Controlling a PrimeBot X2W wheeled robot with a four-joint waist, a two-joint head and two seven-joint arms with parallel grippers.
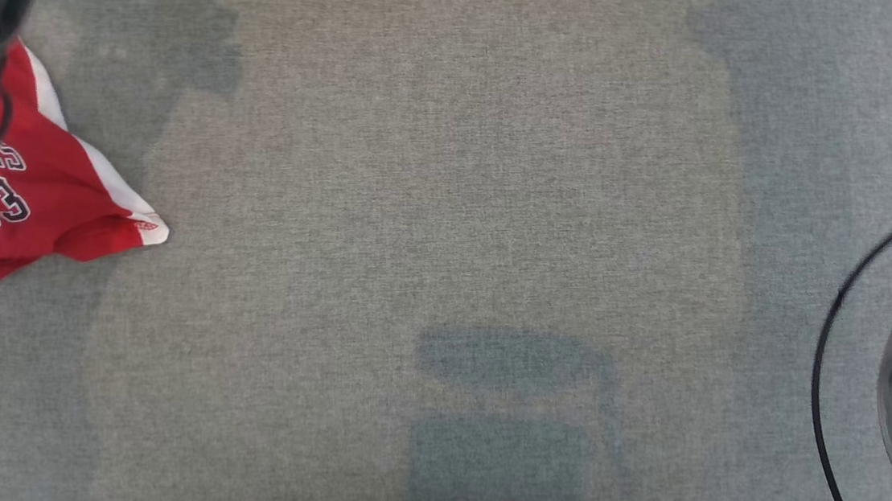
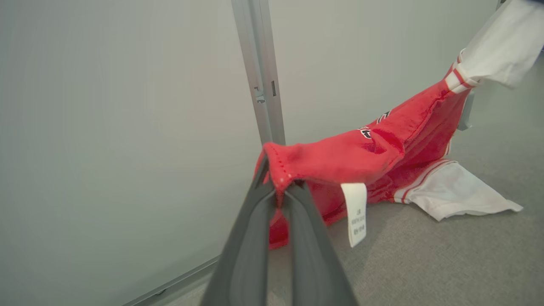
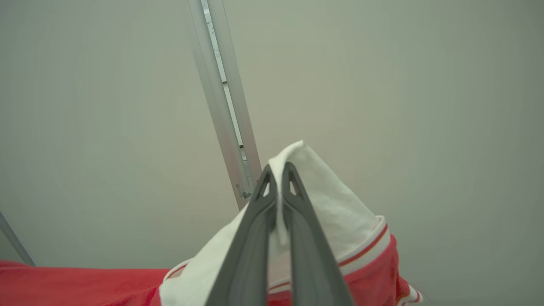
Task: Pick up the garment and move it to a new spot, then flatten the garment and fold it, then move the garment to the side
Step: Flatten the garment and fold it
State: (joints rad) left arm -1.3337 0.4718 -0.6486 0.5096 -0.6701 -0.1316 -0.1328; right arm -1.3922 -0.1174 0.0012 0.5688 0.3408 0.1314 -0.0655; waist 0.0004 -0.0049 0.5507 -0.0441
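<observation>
My left end effector (image 2: 279, 182) is clamped on the red edge of the garment (image 2: 382, 148); my right end effector (image 3: 277, 171) is clamped on its white sleeve (image 3: 340, 212)

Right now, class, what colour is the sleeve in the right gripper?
White sleeve, red-striped trim; best in the right wrist view.
</observation>
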